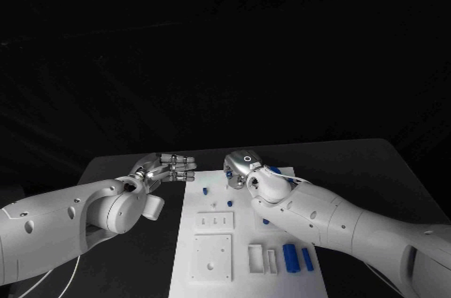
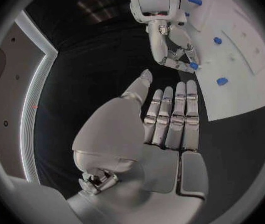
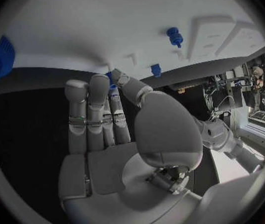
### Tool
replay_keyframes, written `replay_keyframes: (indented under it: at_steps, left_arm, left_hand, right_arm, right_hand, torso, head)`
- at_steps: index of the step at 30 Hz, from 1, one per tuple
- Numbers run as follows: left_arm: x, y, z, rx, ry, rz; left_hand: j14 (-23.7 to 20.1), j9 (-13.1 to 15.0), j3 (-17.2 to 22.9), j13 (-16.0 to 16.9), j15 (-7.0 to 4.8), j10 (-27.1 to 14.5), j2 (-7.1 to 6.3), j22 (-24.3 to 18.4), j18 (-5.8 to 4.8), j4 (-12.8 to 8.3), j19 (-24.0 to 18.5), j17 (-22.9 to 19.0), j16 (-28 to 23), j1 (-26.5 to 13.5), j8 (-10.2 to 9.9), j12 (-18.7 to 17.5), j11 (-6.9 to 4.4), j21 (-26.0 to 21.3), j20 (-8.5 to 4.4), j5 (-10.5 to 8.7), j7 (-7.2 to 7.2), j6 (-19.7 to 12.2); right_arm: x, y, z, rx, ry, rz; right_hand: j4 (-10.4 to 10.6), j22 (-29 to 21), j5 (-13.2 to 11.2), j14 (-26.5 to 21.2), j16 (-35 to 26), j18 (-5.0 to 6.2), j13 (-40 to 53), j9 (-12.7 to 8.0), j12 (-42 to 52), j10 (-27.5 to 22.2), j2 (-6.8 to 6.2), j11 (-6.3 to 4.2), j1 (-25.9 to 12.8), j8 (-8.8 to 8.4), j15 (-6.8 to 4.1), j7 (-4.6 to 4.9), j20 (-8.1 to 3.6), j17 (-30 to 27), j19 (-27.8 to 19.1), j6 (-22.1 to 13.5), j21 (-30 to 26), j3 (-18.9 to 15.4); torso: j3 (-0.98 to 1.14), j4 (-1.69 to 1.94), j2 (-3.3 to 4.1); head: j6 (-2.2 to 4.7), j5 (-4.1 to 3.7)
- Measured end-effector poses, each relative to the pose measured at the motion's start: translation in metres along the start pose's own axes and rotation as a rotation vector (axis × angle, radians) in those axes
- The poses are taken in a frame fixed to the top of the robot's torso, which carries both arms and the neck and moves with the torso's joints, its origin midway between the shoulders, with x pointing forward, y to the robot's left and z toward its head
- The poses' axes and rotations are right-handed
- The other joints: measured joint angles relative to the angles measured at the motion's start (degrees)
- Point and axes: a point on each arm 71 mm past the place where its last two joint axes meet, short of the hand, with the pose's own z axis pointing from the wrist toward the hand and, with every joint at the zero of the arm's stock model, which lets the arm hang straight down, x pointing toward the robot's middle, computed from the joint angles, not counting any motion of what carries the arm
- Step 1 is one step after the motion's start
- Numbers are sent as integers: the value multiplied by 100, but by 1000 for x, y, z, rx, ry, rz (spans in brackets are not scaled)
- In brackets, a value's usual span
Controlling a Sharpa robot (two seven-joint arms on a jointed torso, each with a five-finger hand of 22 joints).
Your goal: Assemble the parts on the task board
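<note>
From my head view, the white task board (image 1: pixel 246 236) lies on the black table (image 1: pixel 376 174) in front of me, with small blue parts (image 1: pixel 298 257) near its right edge and more scattered toward its far end. My left robot hand (image 1: pixel 169 167) hovers just off the board's far left corner, and my right robot hand (image 1: pixel 252 171) is bent down over the far end. In my left wrist view, the left fingers (image 2: pixel 173 114) are straight, close side by side and hold nothing, the thumb standing apart; beyond them my right robot hand reaches to the board's edge with a blue part (image 2: pixel 194 65) at its fingertips. In my right wrist view, that part (image 3: pixel 110 79) sits between thumb and fingertips right at the board's edge, though I cannot be sure the pinch is firm. I judge this to be the pick-up of a part; to do it well I should close squarely on its sides, lift straight, and keep clear of the loose blue pieces (image 3: pixel 175 36) close by.
</note>
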Motion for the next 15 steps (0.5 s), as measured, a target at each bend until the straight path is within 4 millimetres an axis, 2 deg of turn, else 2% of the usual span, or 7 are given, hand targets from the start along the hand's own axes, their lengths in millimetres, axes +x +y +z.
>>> replay_keyframes:
  at_steps: [15]
  left_arm:
    - [1, 0, 1, 0, 3, 0]
  left_hand:
    - [0, 0, -3, 0, 0, 0, 35, -20, 0, -45, -21, 0, 0, -35, 0, 0, 0, 55, -22, 0, 0, 0]
  right_arm:
    - [-1, 2, 2, -9, 7, -3]
  right_hand:
    - [1, -1, -6, 0, 0, -1, 0, -5, 19, 0, -1, 0, 0, 5, 0, 9, 0, -1, -1, -11, 0, 0]
  torso:
    - [5, -7, 24]
  head:
    - [-30, 1]
